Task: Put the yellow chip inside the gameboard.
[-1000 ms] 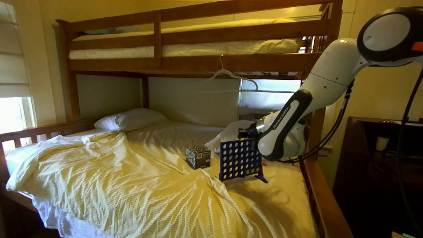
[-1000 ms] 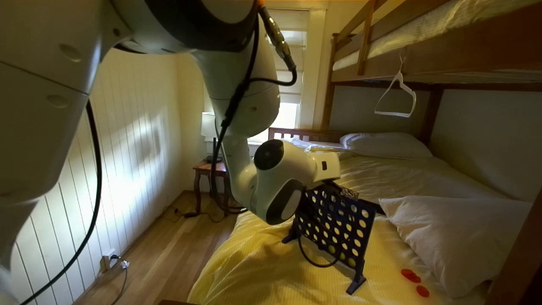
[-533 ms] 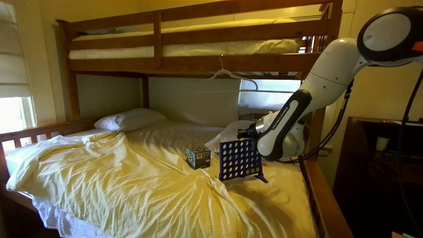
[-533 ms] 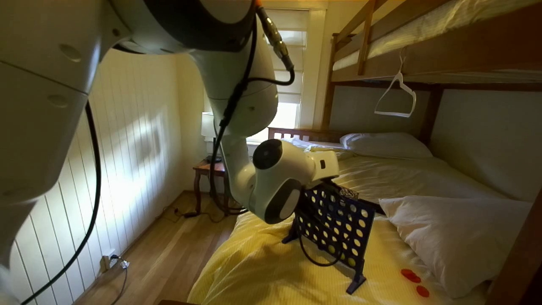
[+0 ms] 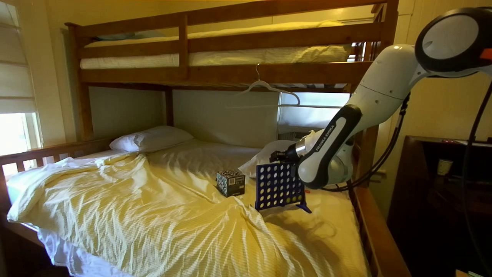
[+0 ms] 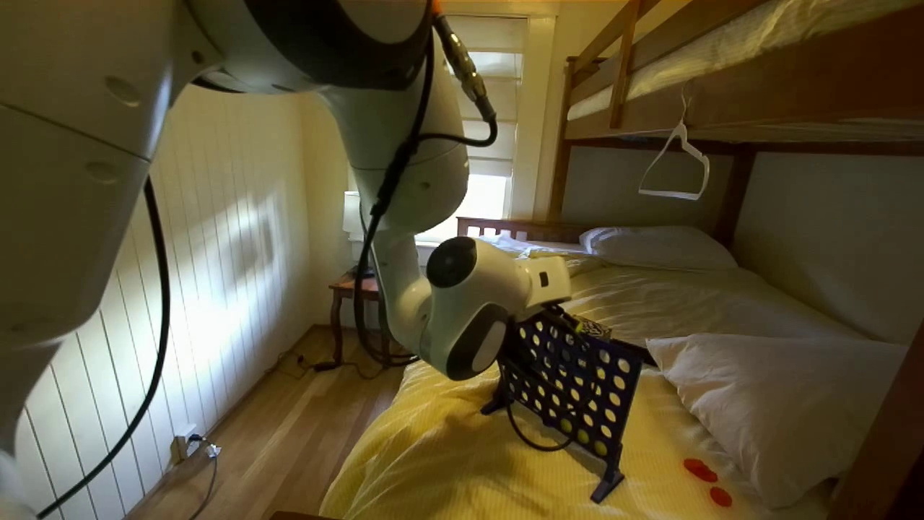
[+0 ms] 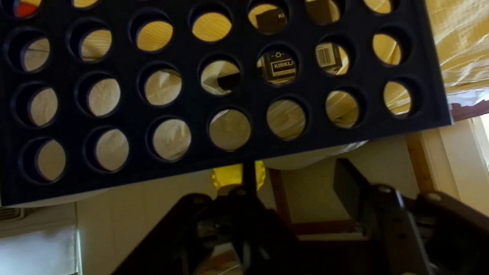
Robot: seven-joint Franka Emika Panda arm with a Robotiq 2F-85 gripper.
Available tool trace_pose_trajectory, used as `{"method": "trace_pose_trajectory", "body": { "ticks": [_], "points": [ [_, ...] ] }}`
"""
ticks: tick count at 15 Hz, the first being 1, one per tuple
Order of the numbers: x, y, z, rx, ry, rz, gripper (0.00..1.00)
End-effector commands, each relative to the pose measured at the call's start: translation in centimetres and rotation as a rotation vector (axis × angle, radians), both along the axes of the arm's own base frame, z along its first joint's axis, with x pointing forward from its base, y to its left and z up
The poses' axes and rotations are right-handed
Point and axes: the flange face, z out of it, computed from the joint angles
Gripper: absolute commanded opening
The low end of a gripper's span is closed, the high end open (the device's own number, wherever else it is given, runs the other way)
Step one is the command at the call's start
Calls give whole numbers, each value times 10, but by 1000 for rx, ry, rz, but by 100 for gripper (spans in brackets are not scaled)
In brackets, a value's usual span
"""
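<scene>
In the wrist view, which stands upside down, the dark gameboard (image 7: 253,97) with its rows of round holes fills the upper part. The yellow chip (image 7: 229,173) shows at the board's top edge, partly covered by that edge and by a finger crossing in front of it. Whether it sits in a slot I cannot tell. My gripper (image 7: 294,179) is open, its fingers well apart with nothing gripped between them; the chip lies at the left one. In an exterior view the gripper (image 5: 277,157) is just above the upright gameboard (image 5: 278,185). Yellow discs (image 5: 294,199) show in its bottom row.
A small dark patterned box (image 5: 230,183) sits on the bed beside the board. Red chips (image 6: 700,471) lie on the yellow bedding near a white pillow (image 6: 772,404). A hanger (image 5: 265,86) dangles from the upper bunk. The arm's cable (image 6: 538,444) loops in front of the board.
My gripper has opened over the gameboard's top edge. The yellow spot below it in an exterior view no longer shows there. The arm has shifted slightly.
</scene>
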Motion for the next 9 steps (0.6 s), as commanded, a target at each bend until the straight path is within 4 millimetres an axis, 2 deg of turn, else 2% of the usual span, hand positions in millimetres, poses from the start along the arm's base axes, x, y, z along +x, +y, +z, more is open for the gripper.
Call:
{"method": "trace_pose_trajectory", "body": {
  "ticks": [1,2,3,9],
  "points": [
    [-1,2,-5,-13,19,-5,88],
    [-1,3,-5,-15,17,-1,96],
    [-1,4,-5,-16,17,3,99],
    [-3,10,-2,-32,-8,26,100]
  ]
}}
